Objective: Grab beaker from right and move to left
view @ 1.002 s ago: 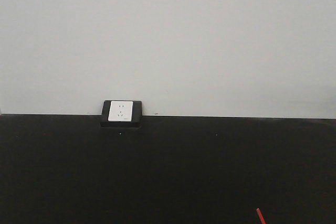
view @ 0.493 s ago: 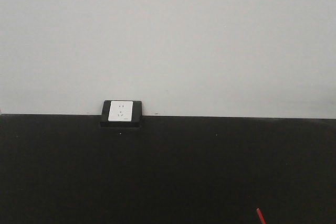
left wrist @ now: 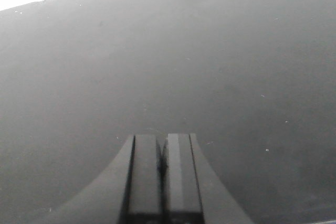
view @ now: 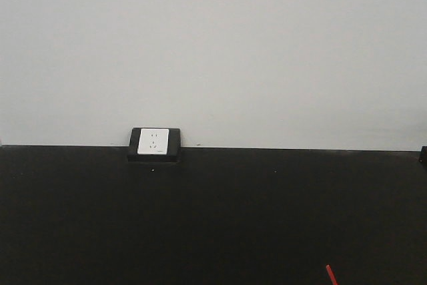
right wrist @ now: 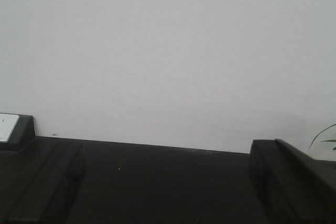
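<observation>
Though spread wide, right hand (fingers edge-cropped)

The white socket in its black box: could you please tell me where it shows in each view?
Front view: socket left of centre, where the black table meets the white wall.
Left wrist view: not clearly in it; only table beyond the shut left hand.
Right wrist view: at the far left edge, cut off.
Shared landmark: the table-wall line.
</observation>
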Controlling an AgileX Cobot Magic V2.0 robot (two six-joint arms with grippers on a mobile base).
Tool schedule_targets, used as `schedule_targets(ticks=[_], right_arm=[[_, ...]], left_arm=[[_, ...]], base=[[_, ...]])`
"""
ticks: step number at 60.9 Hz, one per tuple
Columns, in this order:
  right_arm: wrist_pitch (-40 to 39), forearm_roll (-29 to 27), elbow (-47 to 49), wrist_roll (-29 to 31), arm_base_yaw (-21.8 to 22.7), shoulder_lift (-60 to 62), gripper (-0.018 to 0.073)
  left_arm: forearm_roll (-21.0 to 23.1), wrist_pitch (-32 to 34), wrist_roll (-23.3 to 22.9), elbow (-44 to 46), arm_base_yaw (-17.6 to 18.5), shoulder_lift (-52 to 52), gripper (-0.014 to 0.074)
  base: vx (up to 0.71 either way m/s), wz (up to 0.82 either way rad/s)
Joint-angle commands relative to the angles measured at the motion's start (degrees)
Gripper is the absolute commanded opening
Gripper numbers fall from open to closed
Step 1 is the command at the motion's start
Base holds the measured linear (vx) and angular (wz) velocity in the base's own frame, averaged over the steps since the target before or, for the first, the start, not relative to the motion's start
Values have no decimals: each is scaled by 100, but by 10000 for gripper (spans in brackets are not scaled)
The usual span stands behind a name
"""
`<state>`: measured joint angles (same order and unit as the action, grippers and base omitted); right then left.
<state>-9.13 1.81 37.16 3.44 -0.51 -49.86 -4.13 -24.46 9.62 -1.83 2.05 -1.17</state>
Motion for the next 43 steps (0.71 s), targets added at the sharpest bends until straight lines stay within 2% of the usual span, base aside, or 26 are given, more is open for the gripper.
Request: schedule_targets(ticks=[1,10,16,22,27,35,43], right_arm=[[-582,56,222,36,14,27,726],[-842,-62,208,-162,14,27,708],[-1425,28,73,-155,14,-64,683],[-2466,430,-431,-222,8,-242,650],[-3249,816,-1057,-697,8,-483,617],[-3863,1375,-2017,-1285,8,-818,583],[-4564,1873,-2852,-1308,8,-1272,561]], left_arm=[[-1,439,-6,-106,36,-36,-6],[-1,439,-6,-106,36,-36,-6],[-1,439,-6,-106,36,-36,-6],[-1,439,-6,-106,36,-36,-6],[-1,439,-6,-106,36,-36,-6],[-1,439,-6,-106,36,-36,-6],[-1,439,-6,-106,36,-36,-6]], base=[[0,0],[0,0],[0,0],[0,0],[0,0],[0,0],[0,0]])
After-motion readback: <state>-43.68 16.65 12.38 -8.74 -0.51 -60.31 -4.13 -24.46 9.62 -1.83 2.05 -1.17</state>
